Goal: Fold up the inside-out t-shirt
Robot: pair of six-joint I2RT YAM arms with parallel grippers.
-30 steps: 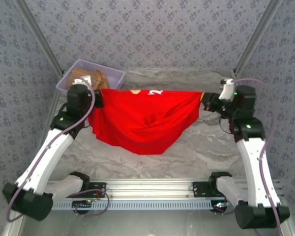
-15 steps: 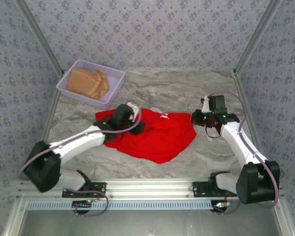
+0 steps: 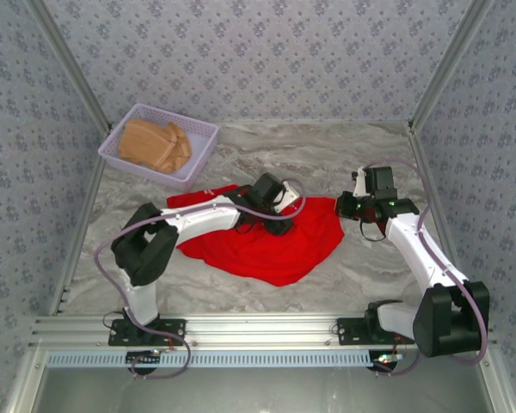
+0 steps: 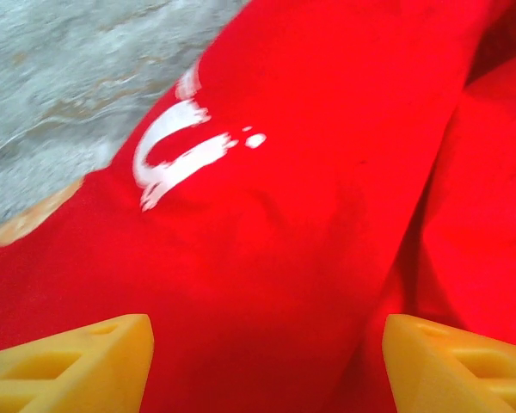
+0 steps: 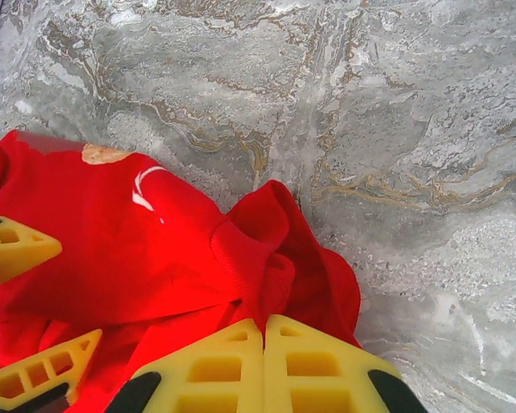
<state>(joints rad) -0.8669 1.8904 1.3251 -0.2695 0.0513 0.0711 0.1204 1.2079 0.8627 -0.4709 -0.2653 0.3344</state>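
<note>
The inside-out t-shirt (image 3: 267, 249) is being borne as a crumpled red heap by the middle of the table (image 3: 301, 151), between the two arms. In the left wrist view, white lettering (image 4: 179, 157) is being shown on an upturned fold, near a tan patch (image 4: 30, 222) at the cloth's edge.

The heap is being carried by a grey, veined, marble-look surface. This surface is being closed in behind and at both sides by patterned lilac-grey walls (image 3: 241, 52), and an aluminium rail (image 3: 267, 329) is being run along the near edge. At the far left a lilac basket (image 3: 199, 131) is being filled by a folded tan garment (image 3: 153, 144), near the shirt's far left edge but apart from it.

The left gripper (image 3: 277, 225) is being held low over the upper middle of the t-shirt, with its yellow fingers (image 4: 69, 361) spread wide apart. Nothing is being gripped between them, and whether their tips are touching the cloth cannot be told. The right gripper (image 3: 344, 206) is being held at the shirt's right corner with its jaws pressed together. In the right wrist view, a bunched fold of the red cloth is being pinched at their tips.
</note>
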